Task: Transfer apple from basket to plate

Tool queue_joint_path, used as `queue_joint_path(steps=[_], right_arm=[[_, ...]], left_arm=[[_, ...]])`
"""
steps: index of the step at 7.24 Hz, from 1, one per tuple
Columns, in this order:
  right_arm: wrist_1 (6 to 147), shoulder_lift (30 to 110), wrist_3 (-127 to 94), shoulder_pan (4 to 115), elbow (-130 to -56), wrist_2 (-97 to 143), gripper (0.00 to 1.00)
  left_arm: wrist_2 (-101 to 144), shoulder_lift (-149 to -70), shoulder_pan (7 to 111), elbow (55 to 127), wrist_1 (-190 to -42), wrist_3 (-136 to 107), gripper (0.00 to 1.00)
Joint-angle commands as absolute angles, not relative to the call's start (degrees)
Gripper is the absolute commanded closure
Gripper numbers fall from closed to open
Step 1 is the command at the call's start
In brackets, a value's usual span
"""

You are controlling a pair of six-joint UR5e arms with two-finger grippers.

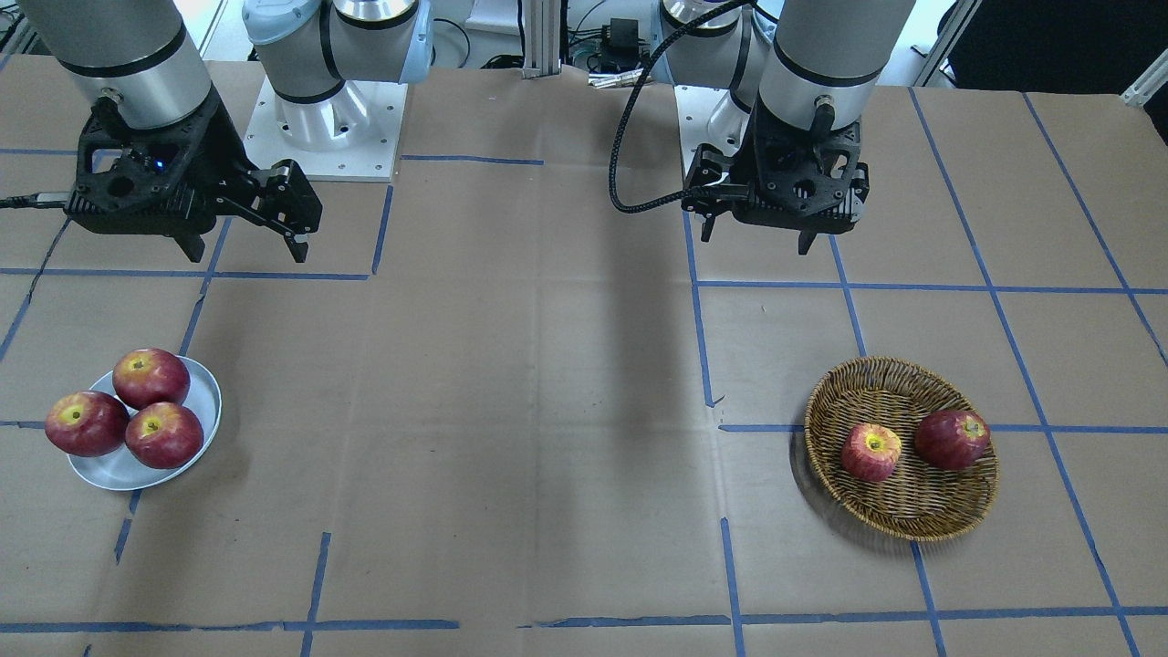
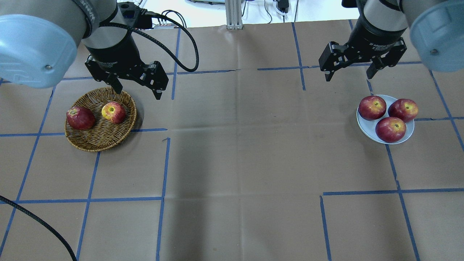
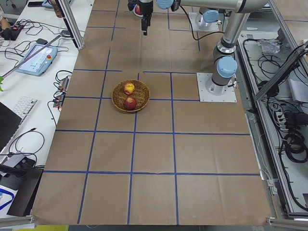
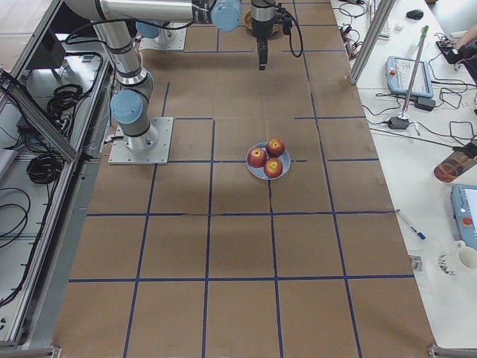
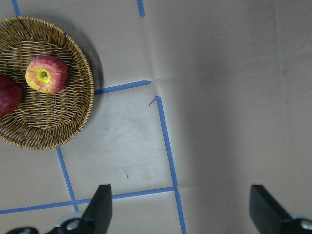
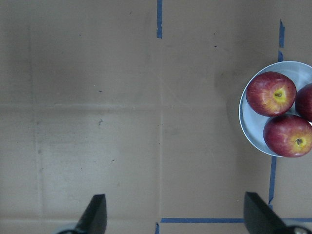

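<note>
**Desk** [image 2: 232, 163]: brown paper surface with a blue tape grid. It carries everything listed below.

**Basket** [image 2: 98, 140]: round wicker, on the robot's left side of the desk. It holds two fruits.

**Plate** [image 2: 364, 125]: pale, round, well apart from the basket on the robot's right side. Three darker apples [image 2: 390, 129] already crowd it, leaving little bare surface.

**Left pincer** [image 2: 138, 93]: jaws spread wide, empty, raised above the desk at the basket's rim. This is judged the nearer arm for the pick.

**Right pincer** [image 2: 348, 77]: jaws wide, empty, near the plate and far from the basket.

**Dark apple** [image 2: 80, 118]: in the basket, just beside the target but apparently not touching it.

**Apple** [image 2: 113, 112]: paler, in the basket with its yellow stem hollow facing up.
- It is round, so no long axis dictates the grip.
- In the left wrist view it sits at upper left, outside the span of the fingers.
- The left pincer would likely need to shift sideways over the apple before descending.
</note>
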State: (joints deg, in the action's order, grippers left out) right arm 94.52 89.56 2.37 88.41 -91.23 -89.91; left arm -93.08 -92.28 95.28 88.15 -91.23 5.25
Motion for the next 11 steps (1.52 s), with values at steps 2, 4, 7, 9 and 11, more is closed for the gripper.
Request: queue_joint_path(steps=[2, 4, 7, 9, 11], right_arm=[[94.48, 89.56, 2.37, 88.33, -91.23, -89.91, 0.0], [94.48, 89.56, 2.37, 88.42, -91.23, -89.91, 0.0], [94.39, 89.56, 2.37, 88.33, -91.23, -90.0, 0.0], [94.39, 89.56, 2.37, 88.42, -91.23, -89.91, 0.0], [94.48, 89.56, 2.29, 88.42, -91.23, -89.91, 0.0]], left_arm=[[-93.08, -92.29, 95.27, 88.15, -91.23, 5.27, 0.01], [-93.08, -92.29, 95.27, 88.15, -91.14, 5.27, 0.01], [-93.08, -92.29, 95.27, 88.15, -91.14, 5.27, 0.01], [-93.08, -92.29, 95.19, 88.07, -91.14, 5.27, 0.01], [-93.08, -92.37, 95.19, 88.15, -91.23, 6.41, 0.01]])
